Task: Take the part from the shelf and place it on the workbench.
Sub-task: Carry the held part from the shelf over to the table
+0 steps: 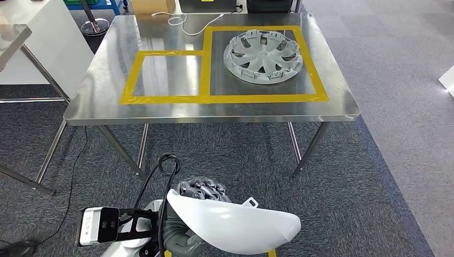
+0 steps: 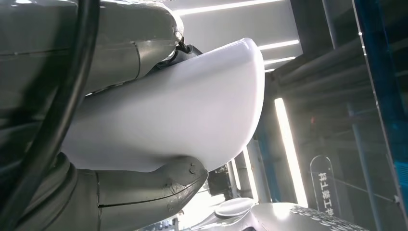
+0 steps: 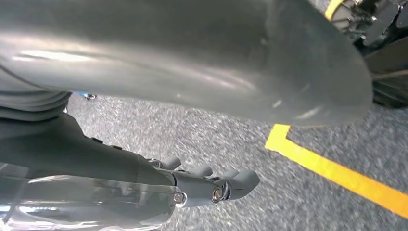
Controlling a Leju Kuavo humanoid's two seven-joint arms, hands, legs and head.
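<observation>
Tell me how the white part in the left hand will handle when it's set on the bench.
The white part looks like a rigid, glossy shell, so probably stiff but slippery. Its curved underside may rock on the steel workbench. The left hand grips its edge.

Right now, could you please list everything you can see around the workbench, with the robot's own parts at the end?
Workbench: one, bare steel, straight ahead on grey carpet.
Yellow tape: two joined rectangles on the bench top, the smaller on the left, the larger on the right.
Hubcap: one, grey, lying inside the larger rectangle.
Cable: one, white, at the bench's far edge.
Cardboard box: one, brown, behind the bench.
White cabinet: one, to the far left.
Floor tape: yellow, on the carpet.
White part: one, smooth curved shell, low and short of the bench.
Left hand: fingers curl over the shell's far edge, holding it.
Right hand: hangs above the carpet; its own grey thumb is close by.
</observation>
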